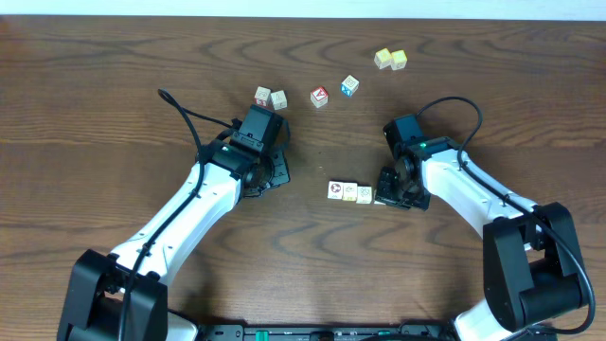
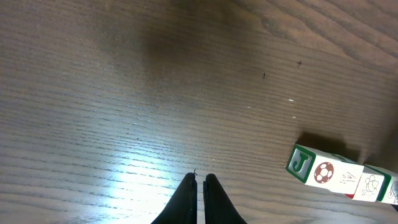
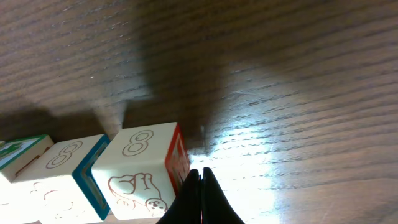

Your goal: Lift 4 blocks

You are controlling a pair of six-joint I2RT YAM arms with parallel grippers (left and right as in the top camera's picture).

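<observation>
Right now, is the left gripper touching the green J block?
No: the left gripper is shut over bare tabletop, and the green J block lies apart, off to the side.

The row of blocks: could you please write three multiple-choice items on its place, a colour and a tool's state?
1. The row of blocks lies: A between the left tool and right tool; B left of both; C right of both.
2. Its letter J is: A red; B green; C blue.
3. The right tool is: A wide open; B gripping a block; C shut beside the end block.
Answers: A, tools flank it overhead; B, green in left wrist view; C, fingers together by its red face.
</observation>
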